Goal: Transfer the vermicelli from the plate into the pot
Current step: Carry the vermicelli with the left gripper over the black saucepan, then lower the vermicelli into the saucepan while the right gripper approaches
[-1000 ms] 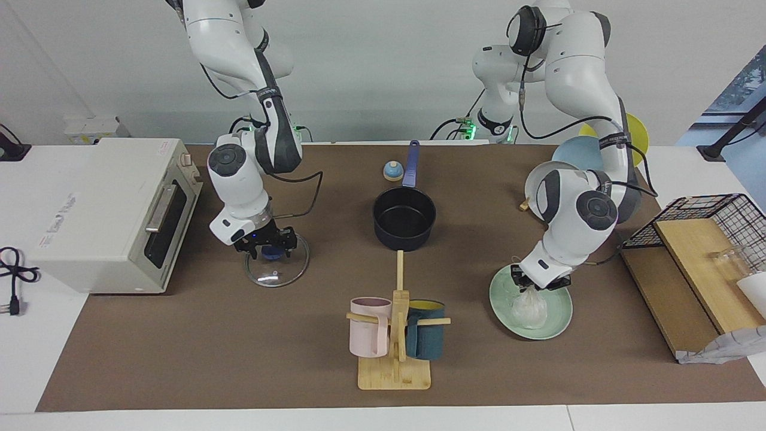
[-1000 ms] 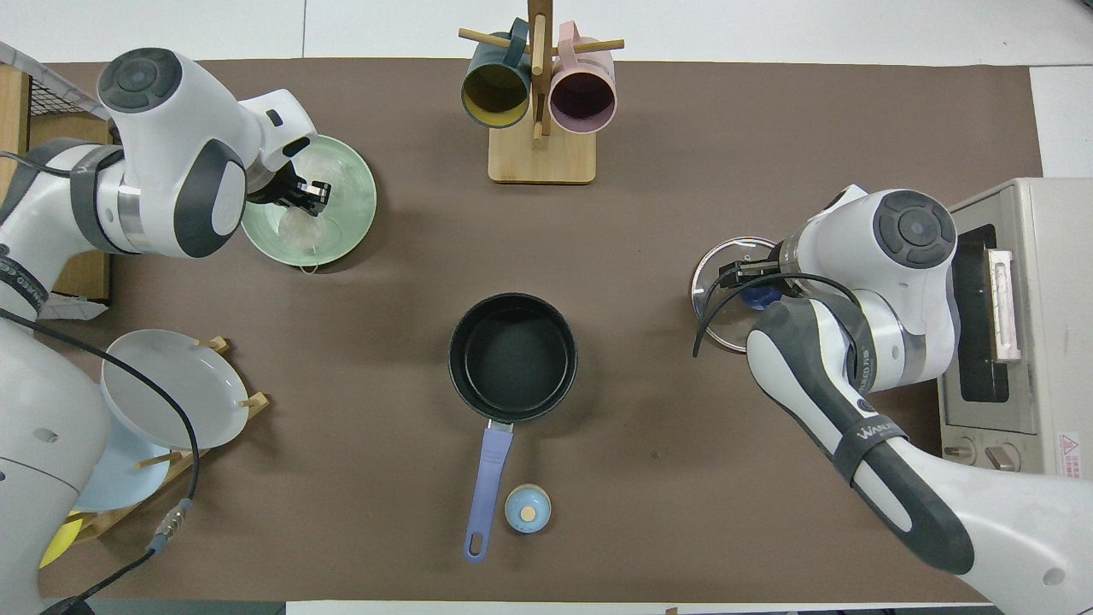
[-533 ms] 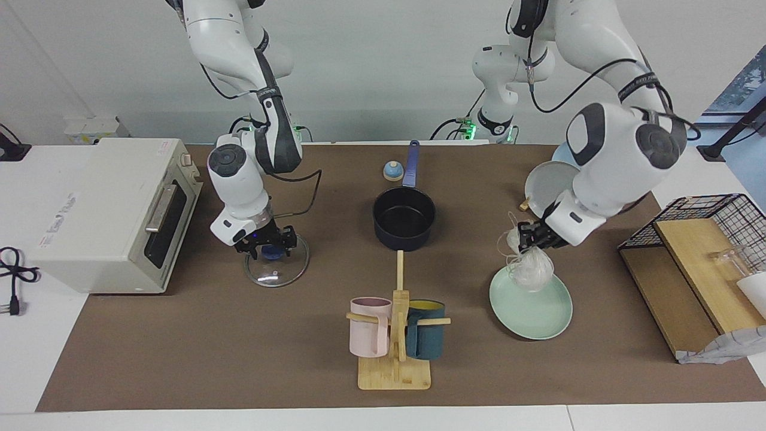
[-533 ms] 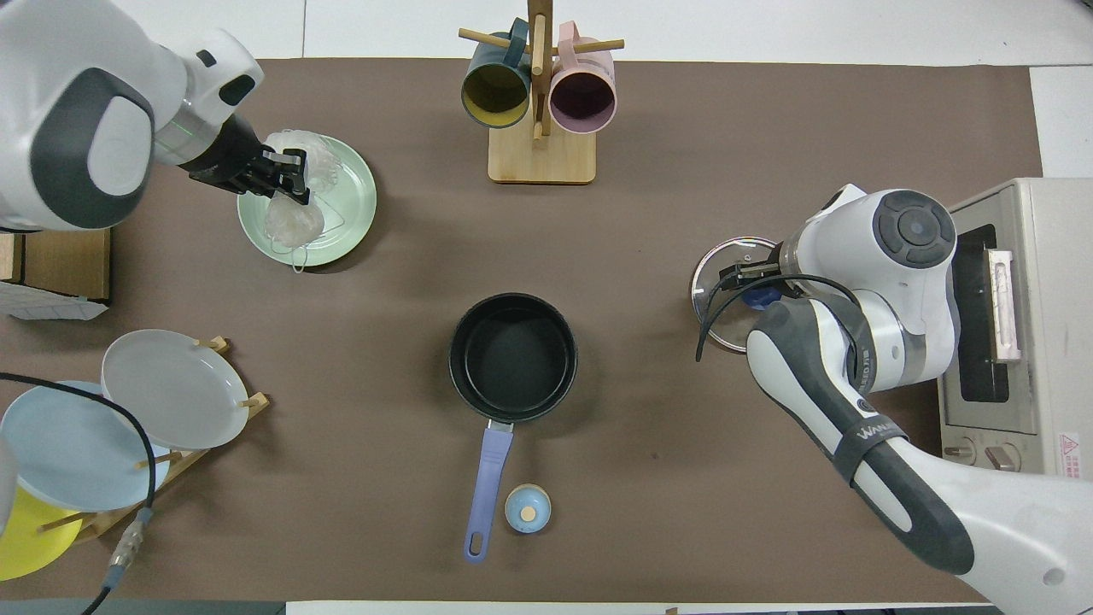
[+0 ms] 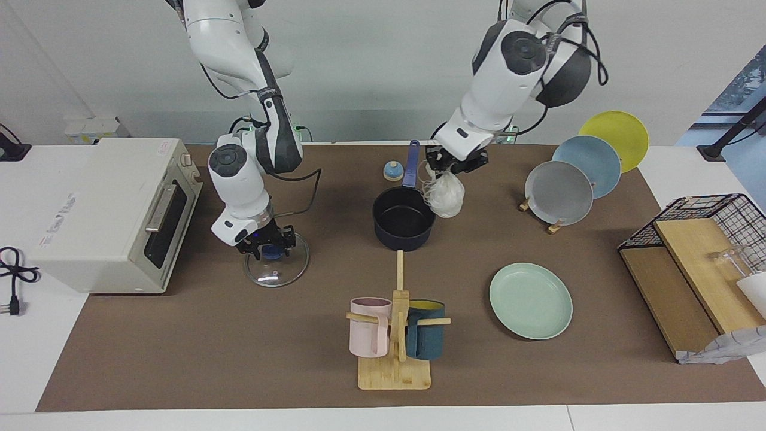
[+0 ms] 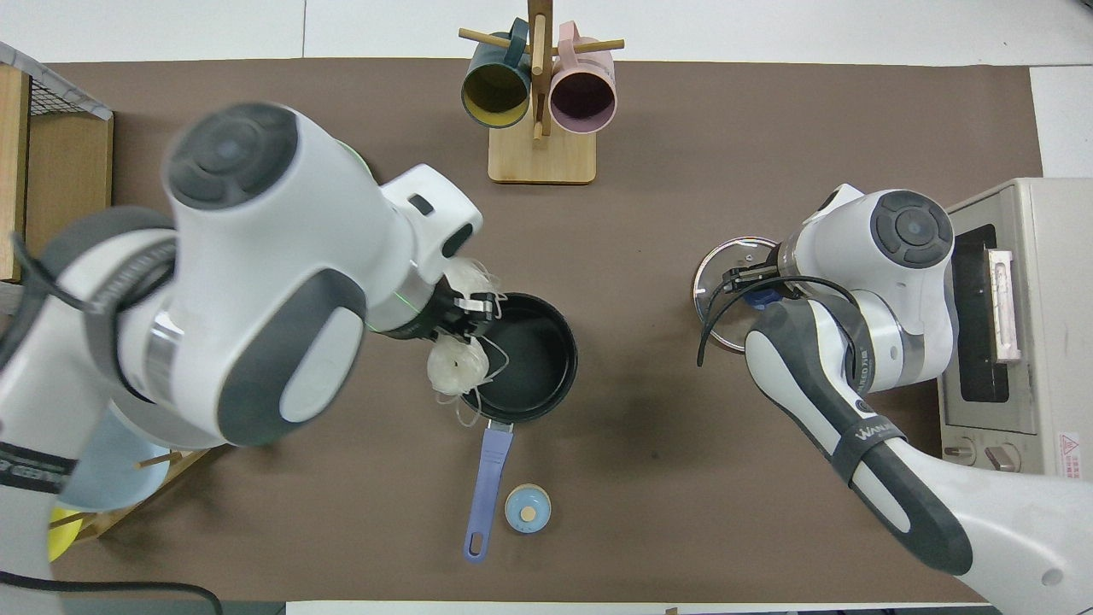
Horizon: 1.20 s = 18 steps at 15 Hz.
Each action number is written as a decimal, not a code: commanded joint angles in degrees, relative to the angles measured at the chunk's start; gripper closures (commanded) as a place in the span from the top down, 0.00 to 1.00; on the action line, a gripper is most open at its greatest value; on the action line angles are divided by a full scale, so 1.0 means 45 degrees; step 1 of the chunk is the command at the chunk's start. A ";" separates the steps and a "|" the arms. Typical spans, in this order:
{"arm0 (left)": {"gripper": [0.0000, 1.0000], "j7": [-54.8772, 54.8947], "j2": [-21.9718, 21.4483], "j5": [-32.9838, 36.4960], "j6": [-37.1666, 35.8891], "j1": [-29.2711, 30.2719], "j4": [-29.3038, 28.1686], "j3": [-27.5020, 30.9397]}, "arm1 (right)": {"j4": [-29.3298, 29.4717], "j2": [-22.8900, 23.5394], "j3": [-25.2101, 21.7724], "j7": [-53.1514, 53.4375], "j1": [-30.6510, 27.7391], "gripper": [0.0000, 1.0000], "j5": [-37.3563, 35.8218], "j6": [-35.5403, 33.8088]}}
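Over the pot's [image 5: 404, 218] rim, on the side toward the left arm's end of the table, the left gripper [image 5: 452, 163] has the vermicelli [image 5: 446, 194] pinched, fingers closed right down on it. The bundle dangles below the gripper, up in the air, with loose strands trailing over the pot's edge. From overhead it hangs half over the rim and half over the mat, so it's not in the pot yet. Pot looks empty inside, blue handle pointing toward the robots.

The plate [image 5: 531, 300] sits bare on the mat, farther from the robots than the pot and toward the left arm's end of the table.

Right gripper [image 5: 267, 242] is down at the blue knob of the glass lid [image 5: 276, 266], which lies flat on the mat toward the right arm's end, next to the toaster oven [image 5: 108, 212]. Its fingers sit on either side of the knob, but whether they're actually squeezing it, can't tell.

Mug stand [image 5: 395, 335] with a pink and a teal mug is farther from the robots than the pot.
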 commanded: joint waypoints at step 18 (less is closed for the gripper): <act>1.00 0.0099 0.0830 0.0323 0.4517 -0.1330 -0.2778 0.0552 | 0.2893 -0.0567 0.0459 -0.0225 -0.0042 0.56 0.0565 -0.4300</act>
